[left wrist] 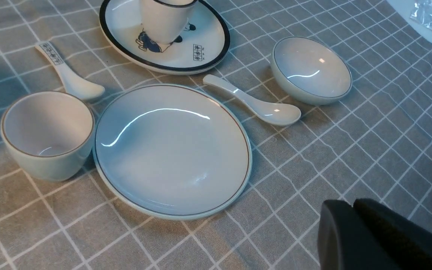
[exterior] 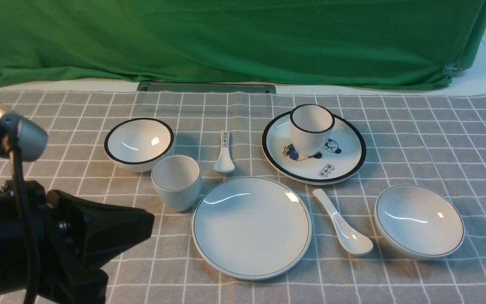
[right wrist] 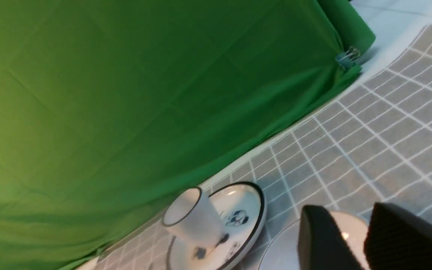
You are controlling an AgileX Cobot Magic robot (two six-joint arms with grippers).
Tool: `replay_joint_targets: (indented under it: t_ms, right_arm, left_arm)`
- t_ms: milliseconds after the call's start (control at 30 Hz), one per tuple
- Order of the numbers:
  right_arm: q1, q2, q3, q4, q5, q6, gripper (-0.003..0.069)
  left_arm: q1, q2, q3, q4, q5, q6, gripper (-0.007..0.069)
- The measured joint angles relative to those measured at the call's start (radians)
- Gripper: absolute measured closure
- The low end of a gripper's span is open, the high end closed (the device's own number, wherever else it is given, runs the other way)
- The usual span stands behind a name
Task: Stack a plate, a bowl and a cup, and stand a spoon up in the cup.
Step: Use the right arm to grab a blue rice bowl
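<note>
1. No part of the stack is built yet; all four pieces lie apart on the checked cloth (exterior: 437, 139).
2. The plate (exterior: 251, 228) is found near the middle of the cloth, flat and with nothing on it, so it can serve as the base where it lies.
3. The bowl (exterior: 419, 220) is seen at 3 o'clock of the plate, well apart from it, upright and empty.
4. The spoon (exterior: 338, 220) is laid flat between plate and bowl, just beside the plate's rim, its scoop towards 5 o'clock.
5. The cup (exterior: 176, 181) is placed upright at 10 o'clock of the plate, just beside its rim, with nothing in it.
6. A black-rimmed plate (exterior: 281, 139) carrying a black-rimmed cup (exterior: 310, 128) is seen at 1 o'clock, a small marked spoon (exterior: 224, 156) at 11 o'clock, and a black-rimmed bowl (exterior: 138, 143) beyond the cup; none of these is wanted.
7. The left gripper (left wrist: 353, 204) is held at 9 o'clock of the plate, above the cloth, its fingers pressed together with nothing between them.
8. The right gripper (right wrist: 345, 215) is spread apart and empty; a white dish, probably the bowl, is glimpsed behind it.
9. Left to do: bowl onto plate, cup into bowl, spoon stood in cup.
</note>
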Motion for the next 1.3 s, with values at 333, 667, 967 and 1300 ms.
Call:
replay_joint_targets:
  t_ms: [333,667,967,1300]
  right_arm:
    - [0.296,0.685,-0.583,-0.057,0.618,-0.469,0.0587]
    - [0.357,1.247,-0.876,-0.091,0.731,-0.642,0.0461]
    - [0.357,1.532,-1.009,-0.099,0.740,-0.704,0.0240]
    - [0.357,1.793,-1.061,-0.110,0.714,-0.749,0.0218]
  left_arm:
    - [0.000,0.000,0.000,0.062,0.016,0.000,0.0607]
    - [0.000,0.000,0.000,0.084,0.023,0.000,0.0607]
    - [0.000,0.000,0.000,0.093,0.037,0.000,0.0607]
    - [0.000,0.000,0.000,0.099,0.040,0.000,0.0607]
